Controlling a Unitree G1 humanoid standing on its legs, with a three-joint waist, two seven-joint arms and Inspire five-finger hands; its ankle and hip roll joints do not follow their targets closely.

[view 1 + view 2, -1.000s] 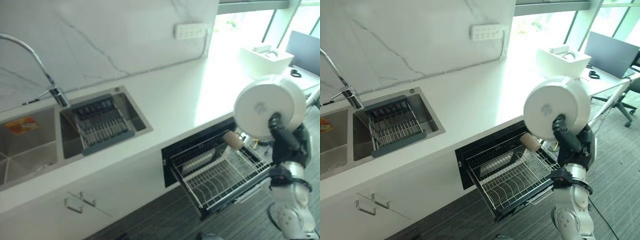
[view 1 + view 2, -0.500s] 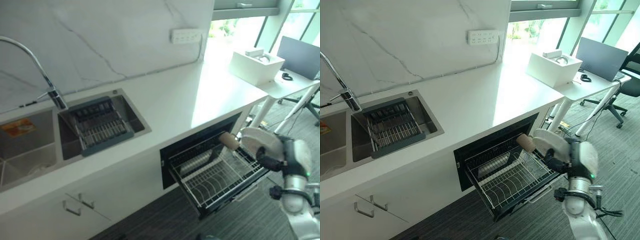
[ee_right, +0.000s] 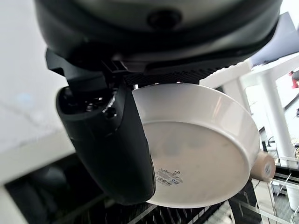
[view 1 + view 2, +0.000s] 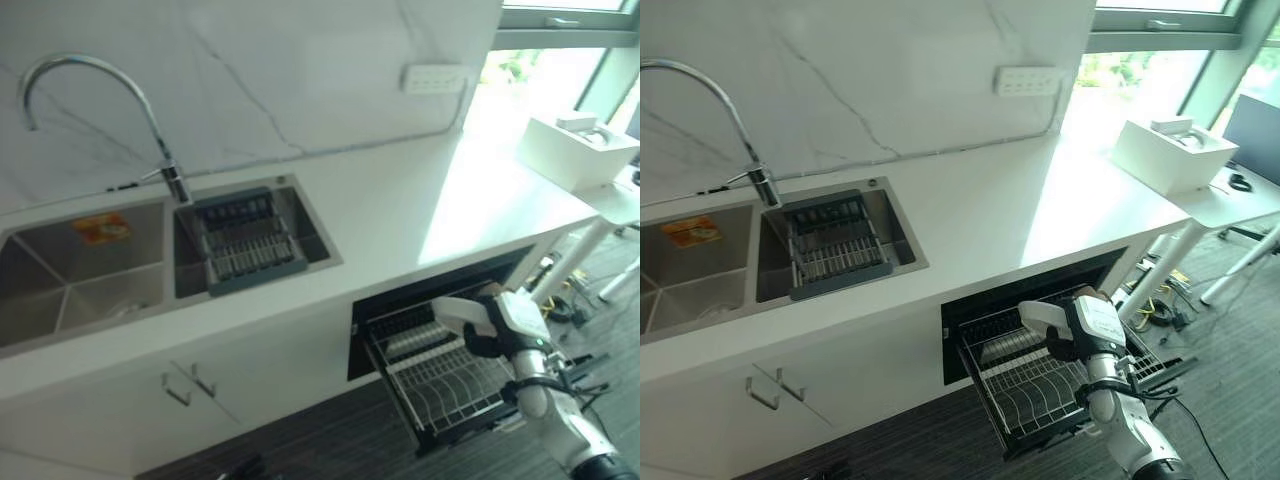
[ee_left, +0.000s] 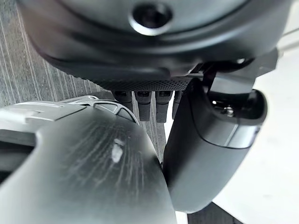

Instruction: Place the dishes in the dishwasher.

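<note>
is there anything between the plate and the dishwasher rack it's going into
Nothing visible blocks it. The right hand holds the white plate just above the pulled-out dishwasher rack, whose wire slots below the plate look free. A wooden handle shows by the plate's rim, possibly touching it.

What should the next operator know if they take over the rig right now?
Right hand: shut on the white plate, holding it low over the pulled-out dishwasher rack.
Left hand: idle, holds nothing, fingers relaxed.
Done: dishwasher drawer is open, plate has been carried to it.
Left: seat the plate in the wire rack and release. The sink basket beside the faucet looks like it holds no dishes; the left sink basin shows an orange item I cannot identify.
</note>
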